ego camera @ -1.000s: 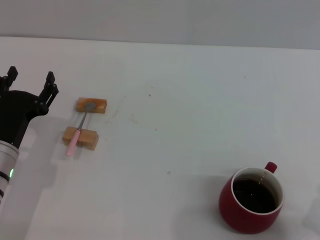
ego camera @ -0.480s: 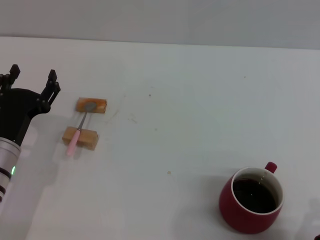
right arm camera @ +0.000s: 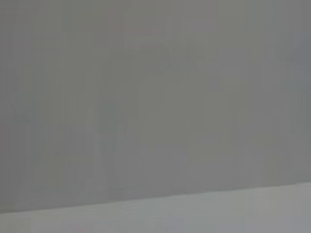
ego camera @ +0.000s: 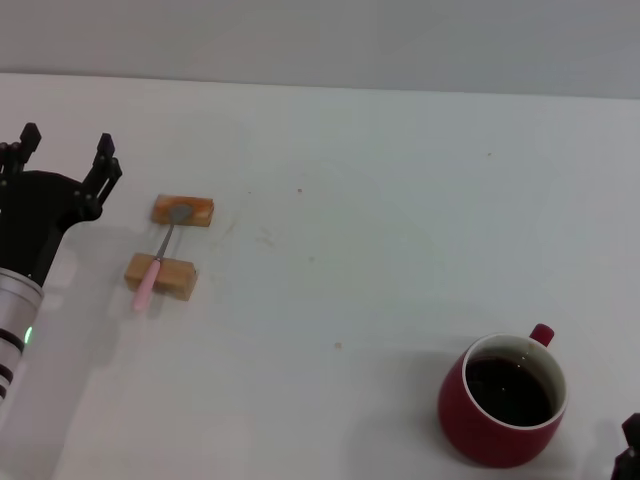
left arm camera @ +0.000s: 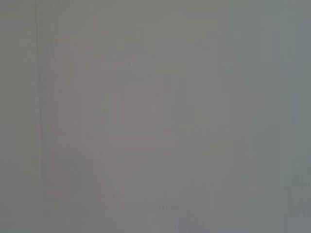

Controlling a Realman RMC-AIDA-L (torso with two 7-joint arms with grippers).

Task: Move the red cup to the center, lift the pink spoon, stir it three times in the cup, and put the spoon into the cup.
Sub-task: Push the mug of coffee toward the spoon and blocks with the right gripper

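Head view: cup (ego camera: 503, 400) near right, spoon (ego camera: 157, 260) far left.
A sliver of the right gripper (ego camera: 629, 450) shows beside the cup; its spread cannot be told. The spoon bridges two blocks (ego camera: 160, 275), pink handle toward the robot, bowl pointing away. The left gripper (ego camera: 62, 148) hangs spread wide beyond.

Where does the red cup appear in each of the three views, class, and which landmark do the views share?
Head view: the red cup stands near the lower right, on the white table.
Left wrist view: not in it; only a plain grey surface.
Right wrist view: not in it.
Shared landmark: none can be told.
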